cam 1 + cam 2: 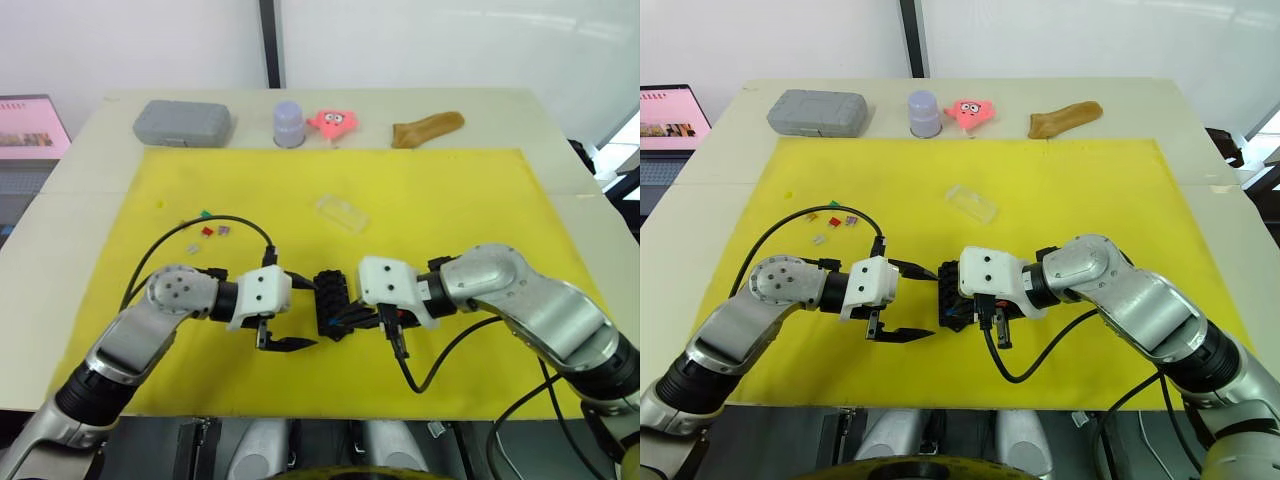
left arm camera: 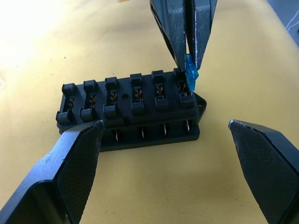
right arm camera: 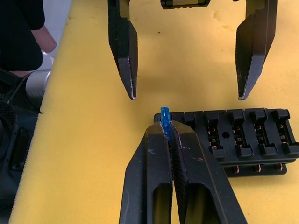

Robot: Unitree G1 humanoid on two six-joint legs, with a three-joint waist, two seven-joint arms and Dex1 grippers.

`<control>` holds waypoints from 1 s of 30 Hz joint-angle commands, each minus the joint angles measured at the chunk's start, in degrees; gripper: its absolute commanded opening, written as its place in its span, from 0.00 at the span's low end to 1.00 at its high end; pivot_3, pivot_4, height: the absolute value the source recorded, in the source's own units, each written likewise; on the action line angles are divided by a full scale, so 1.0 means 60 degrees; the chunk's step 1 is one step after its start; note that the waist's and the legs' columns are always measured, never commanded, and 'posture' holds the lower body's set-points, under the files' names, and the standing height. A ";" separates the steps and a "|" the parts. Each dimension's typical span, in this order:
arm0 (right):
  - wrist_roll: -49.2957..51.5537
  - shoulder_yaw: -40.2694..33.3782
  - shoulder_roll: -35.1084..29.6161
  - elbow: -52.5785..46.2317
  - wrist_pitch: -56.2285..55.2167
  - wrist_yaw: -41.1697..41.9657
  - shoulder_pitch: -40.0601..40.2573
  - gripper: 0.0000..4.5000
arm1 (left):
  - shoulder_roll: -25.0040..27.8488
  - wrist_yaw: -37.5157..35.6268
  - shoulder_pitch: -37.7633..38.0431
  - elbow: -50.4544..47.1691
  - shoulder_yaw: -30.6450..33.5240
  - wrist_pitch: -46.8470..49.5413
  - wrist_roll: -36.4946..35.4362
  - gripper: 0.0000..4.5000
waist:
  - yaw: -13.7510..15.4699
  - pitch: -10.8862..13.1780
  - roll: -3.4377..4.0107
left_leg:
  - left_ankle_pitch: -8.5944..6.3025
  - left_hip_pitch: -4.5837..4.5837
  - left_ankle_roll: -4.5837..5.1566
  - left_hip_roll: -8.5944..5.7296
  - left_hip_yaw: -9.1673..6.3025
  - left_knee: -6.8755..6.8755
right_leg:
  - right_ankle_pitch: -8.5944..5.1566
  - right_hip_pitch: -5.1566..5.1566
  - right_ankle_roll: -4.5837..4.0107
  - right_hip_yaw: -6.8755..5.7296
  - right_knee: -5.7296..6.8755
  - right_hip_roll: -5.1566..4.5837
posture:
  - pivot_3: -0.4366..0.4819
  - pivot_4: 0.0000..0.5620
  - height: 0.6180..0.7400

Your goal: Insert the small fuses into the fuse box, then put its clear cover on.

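Observation:
The black fuse box [image 1: 330,296] lies on the yellow mat between my two grippers. My right gripper [image 3: 167,127] is shut on a blue fuse [image 2: 191,77], whose tip is at the end slot of the fuse box [image 2: 131,105]. On the box's other side my left gripper [image 1: 306,314] stands open, its fingertips [image 2: 96,128] a little apart from the box and holding nothing. The clear cover [image 1: 342,212] lies on the mat beyond the box. Several more small fuses [image 1: 208,231] are scattered at the mat's left.
Along the table's far edge stand a grey case [image 1: 183,122], a lilac cup [image 1: 288,123], a pink toy [image 1: 333,121] and a brown object [image 1: 428,127]. A laptop [image 1: 30,128] sits at the far left. Black cables loop from both wrists.

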 commanded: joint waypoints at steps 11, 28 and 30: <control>-0.0710 0.0162 -0.0185 0.0027 -0.0759 0.0175 0.0163 0.00 | -0.0068 -0.0012 -0.0117 -0.0201 0.0106 -0.0112 0.0030 1.00 | -0.0004 0.0000 0.0000 | 0.0000 0.0000 0.0000 0.0000 0.0000 0.0000 | 0.0000 0.0000 0.0000 0.0000 0.0001 0.0000 | 0.48 0.27 1.00; 0.0872 -0.1900 -0.0038 -0.0289 -0.0787 0.0485 0.0865 0.53 | -0.0067 -0.0148 -0.0101 -0.0128 0.0251 -0.0074 -0.0124 1.00 | 0.0010 -0.0001 -0.0001 | 0.0000 0.0000 0.0000 0.0000 -0.0001 0.0002 | 0.0000 0.0002 0.0000 0.0000 0.0001 0.0000 | 0.48 0.27 1.00; 0.1212 -0.2369 0.0244 -0.0150 -0.1112 0.0423 0.1272 0.53 | -0.0057 -0.0208 -0.0074 -0.0108 0.0302 -0.0069 -0.0196 1.00 | 0.0009 -0.0001 -0.0002 | 0.0000 0.0001 0.0000 0.0000 -0.0002 0.0001 | 0.0000 0.0004 0.0001 -0.0001 0.0001 0.0000 | 0.48 0.27 1.00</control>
